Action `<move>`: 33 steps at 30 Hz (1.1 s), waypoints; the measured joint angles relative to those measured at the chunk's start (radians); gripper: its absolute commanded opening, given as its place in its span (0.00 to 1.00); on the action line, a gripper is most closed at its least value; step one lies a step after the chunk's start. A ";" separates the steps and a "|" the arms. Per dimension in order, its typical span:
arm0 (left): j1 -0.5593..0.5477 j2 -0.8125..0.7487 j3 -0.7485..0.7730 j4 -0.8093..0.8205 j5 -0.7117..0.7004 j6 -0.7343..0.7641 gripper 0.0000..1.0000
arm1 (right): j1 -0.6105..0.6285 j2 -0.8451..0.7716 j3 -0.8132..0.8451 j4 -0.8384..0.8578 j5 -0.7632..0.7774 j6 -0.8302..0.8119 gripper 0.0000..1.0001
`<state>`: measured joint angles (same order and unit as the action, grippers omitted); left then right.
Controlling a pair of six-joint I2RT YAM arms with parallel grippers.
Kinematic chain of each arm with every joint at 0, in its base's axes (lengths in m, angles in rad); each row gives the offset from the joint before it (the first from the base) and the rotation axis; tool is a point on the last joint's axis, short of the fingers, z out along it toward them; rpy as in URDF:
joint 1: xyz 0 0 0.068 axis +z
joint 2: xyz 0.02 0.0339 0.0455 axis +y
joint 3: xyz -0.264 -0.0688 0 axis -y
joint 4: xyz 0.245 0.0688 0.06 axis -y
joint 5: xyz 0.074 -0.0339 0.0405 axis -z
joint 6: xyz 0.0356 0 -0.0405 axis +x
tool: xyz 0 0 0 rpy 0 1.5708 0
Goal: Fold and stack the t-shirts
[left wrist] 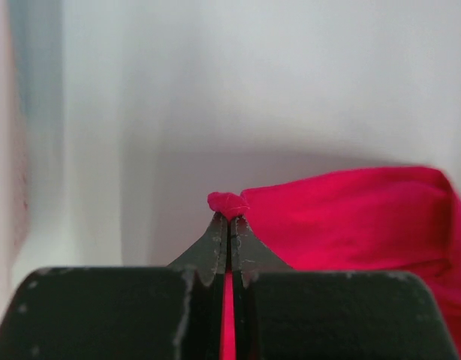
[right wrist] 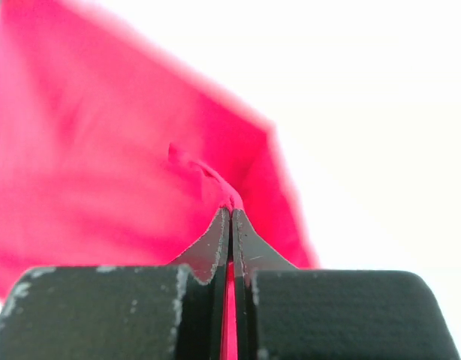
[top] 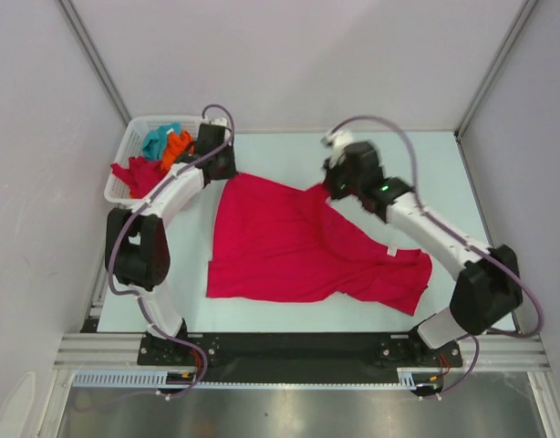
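we have the left gripper (left wrist: 228,219) clamped on the far-left corner of the crimson t-shirt (top: 280,242), and the right gripper (right wrist: 230,210) pinched on its far edge further right. the shirt lies spread on the table (top: 435,164), its body running from both grippers toward the arm bases. we judge the grippers are lifting the far edge.

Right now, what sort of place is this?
Most likely a robot lab work cell, not a home: plain partition walls box in a pale table, the left arm and right arm are bolted to its near edge, and a crimson t-shirt lies spread between them.
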<state>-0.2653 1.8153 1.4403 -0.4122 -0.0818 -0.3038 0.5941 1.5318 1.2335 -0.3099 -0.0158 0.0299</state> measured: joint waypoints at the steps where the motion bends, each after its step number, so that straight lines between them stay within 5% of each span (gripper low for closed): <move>1: 0.008 -0.009 0.039 0.002 0.014 0.004 0.00 | -0.065 -0.025 0.041 0.010 -0.011 -0.002 0.00; 9: 0.027 -0.154 0.104 0.190 0.132 0.099 0.00 | -0.523 -0.029 0.372 0.097 -0.240 0.042 0.00; 16: 0.083 -0.213 0.206 0.274 0.253 0.126 0.00 | -0.754 0.064 0.597 0.098 -0.403 0.129 0.00; 24: 0.134 -0.375 0.301 0.276 0.303 0.158 0.00 | -0.798 0.060 0.842 -0.004 -0.465 0.106 0.00; 33: 0.134 -0.667 0.266 0.275 0.312 0.195 0.00 | -0.795 -0.164 0.899 -0.063 -0.490 0.072 0.00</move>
<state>-0.1314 1.1481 1.7058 -0.1375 0.2306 -0.1085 -0.2012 1.3678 2.1326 -0.3733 -0.5056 0.1020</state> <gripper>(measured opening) 0.010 0.012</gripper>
